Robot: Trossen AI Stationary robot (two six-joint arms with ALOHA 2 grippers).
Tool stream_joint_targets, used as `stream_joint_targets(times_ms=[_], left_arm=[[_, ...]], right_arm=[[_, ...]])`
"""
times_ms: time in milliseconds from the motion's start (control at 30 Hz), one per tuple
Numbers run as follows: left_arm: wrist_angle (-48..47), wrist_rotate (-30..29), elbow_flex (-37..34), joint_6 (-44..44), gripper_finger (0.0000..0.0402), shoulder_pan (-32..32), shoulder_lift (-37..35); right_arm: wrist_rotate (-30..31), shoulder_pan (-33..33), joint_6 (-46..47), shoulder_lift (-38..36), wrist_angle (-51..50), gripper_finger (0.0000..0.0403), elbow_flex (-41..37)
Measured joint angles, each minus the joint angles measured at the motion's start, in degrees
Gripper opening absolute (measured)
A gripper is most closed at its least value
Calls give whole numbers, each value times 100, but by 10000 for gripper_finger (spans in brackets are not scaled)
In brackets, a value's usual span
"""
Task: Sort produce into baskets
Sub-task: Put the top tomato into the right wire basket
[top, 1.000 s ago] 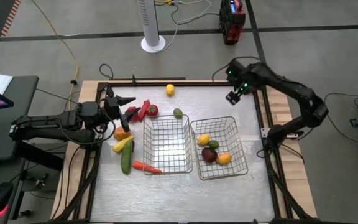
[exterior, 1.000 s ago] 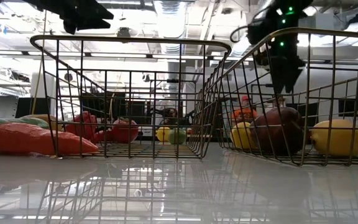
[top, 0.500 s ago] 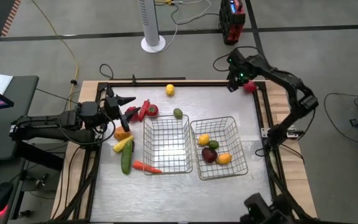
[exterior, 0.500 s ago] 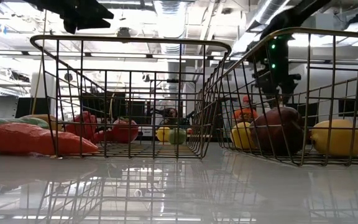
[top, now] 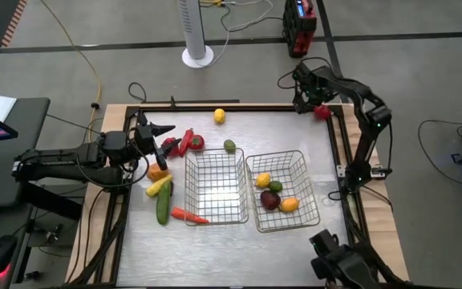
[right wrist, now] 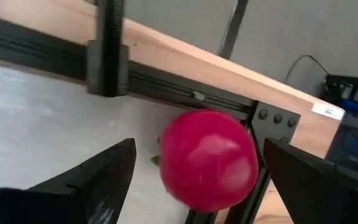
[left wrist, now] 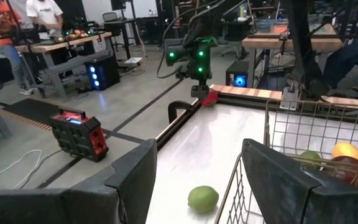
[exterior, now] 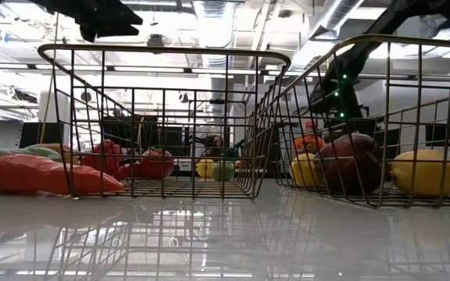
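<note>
My right gripper (top: 310, 104) is open at the table's far right corner, its fingers standing on either side of a red apple (right wrist: 207, 158) without touching it. The apple (top: 322, 112) rests on the table against the corner of the frame. My left gripper (top: 169, 138) hangs open and empty above the red peppers (top: 191, 143) at the left. Two wire baskets stand mid-table: the left one (top: 215, 186) is empty, and the right one (top: 305, 193) holds a lemon (top: 263, 180), a lime (top: 275, 187), a dark plum (top: 269, 199) and another yellow fruit (top: 289, 204).
Loose on the table are a lemon (top: 219, 116) at the far edge, a lime (top: 229, 145), a carrot (top: 189, 215), a cucumber (top: 163, 205) and yellow and orange pieces (top: 159, 183) left of the baskets. A black frame rail (right wrist: 107, 50) edges the table by the apple.
My right gripper has gone toward the table's far right corner and down, to the red apple, which it now straddles. Its arm has swung back over the right edge. The apple has stayed where it was.
</note>
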Motion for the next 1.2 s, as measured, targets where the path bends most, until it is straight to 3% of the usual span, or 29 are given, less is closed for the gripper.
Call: stream_joint_targets(times_ms=[467,800,1200], left_arm=[[-1,13,0,2,224,1,-1],[-93,20,0,-18,224,1,-1],[-128,33,0,-18,224,0,-1]], right_arm=[[197,2,156,98,-159,379,49],[766,81,2,537,-304,378,42],[746,114,-121,553,-512,323,40]])
